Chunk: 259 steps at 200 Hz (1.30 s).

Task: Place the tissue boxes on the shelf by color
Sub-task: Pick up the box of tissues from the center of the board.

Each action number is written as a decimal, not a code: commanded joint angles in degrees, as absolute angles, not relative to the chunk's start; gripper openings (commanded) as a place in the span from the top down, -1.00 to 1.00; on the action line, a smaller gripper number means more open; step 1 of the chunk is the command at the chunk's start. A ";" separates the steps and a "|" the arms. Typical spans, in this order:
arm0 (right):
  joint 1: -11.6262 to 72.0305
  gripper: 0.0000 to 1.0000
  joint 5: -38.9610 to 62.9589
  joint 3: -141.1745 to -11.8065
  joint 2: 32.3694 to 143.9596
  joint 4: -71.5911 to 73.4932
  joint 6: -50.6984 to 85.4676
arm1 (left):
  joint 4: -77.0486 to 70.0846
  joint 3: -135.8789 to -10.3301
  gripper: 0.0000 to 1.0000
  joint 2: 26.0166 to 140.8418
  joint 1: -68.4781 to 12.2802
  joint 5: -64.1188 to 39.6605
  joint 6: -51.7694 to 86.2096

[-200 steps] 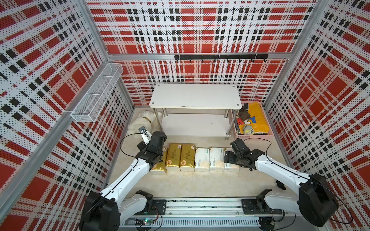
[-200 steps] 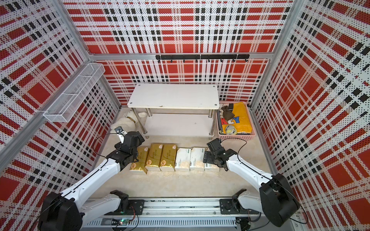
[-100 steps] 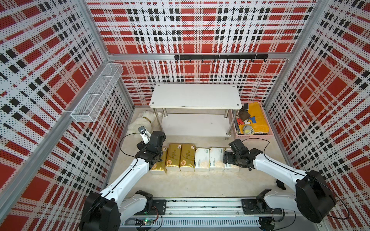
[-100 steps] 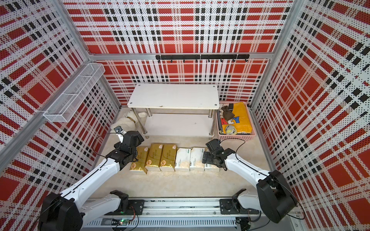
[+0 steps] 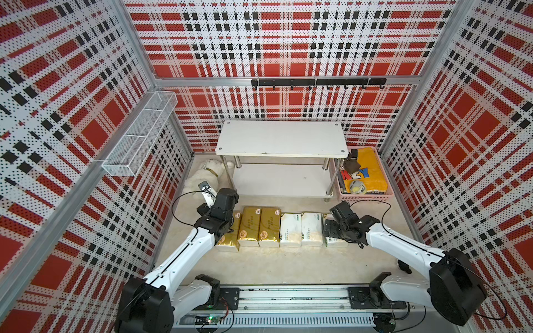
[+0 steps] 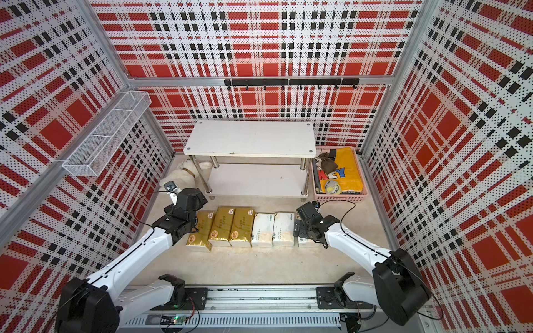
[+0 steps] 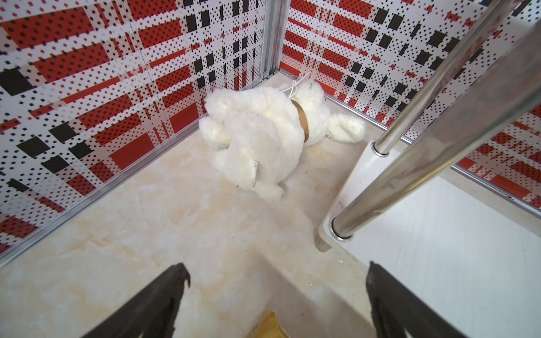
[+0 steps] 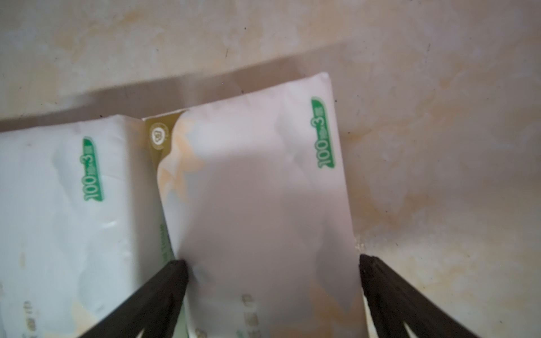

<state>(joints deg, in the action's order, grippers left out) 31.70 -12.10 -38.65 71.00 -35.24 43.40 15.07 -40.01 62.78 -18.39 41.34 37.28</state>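
step: first picks, by my reading; both arms sit at the ends of the row with nothing lifted.
how to do it well: go low enough to catch a pack by its long sides, close softly because the wrap dents, lift straight up clear of the neighbour, then keep one colour per board.
plush point(image 7: 263, 140): in the corner beside a shelf leg; leave it.
left gripper point(image 7: 275, 278): fingers point(image 7: 172, 284) spread fully and holding nothing; a gold corner shows low between them, so it hangs over the end gold pack point(image 5: 229, 240).
gold packs point(image 5: 249, 227): three side by side on the floor, touching, just in front of the shelf.
white packs point(image 5: 290, 229): three more carry on the same row.
shelf point(image 5: 281, 138): behind the row, no pack on either board.
right gripper point(image 8: 272, 263): fingers wide apart, astride the end white pack point(image 8: 257, 190); one tip sits in the seam against the next pack, the other just beside the free edge; no squeeze visible.
crate point(image 5: 363, 196): right of the shelf; not for the packs.
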 commanded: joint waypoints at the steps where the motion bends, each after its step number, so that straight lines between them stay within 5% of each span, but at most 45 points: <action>1: 30.77 -1.00 -14.39 -37.29 69.62 -38.82 43.21 | 15.20 -41.77 -1.00 62.62 -18.02 41.36 37.44; 141: 27.34 -1.00 -8.53 -40.86 64.72 -39.64 37.08 | 15.12 -41.17 -1.00 61.97 -18.02 41.45 37.53; 259: 30.12 -1.00 -11.37 -39.79 72.26 -37.60 36.24 | 14.66 -40.85 -1.00 61.61 -18.01 41.21 37.18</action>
<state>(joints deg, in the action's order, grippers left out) 29.58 -11.84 -39.81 70.89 -39.09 36.49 15.05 -40.03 62.67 -18.37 40.95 37.23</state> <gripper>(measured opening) 0.999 0.999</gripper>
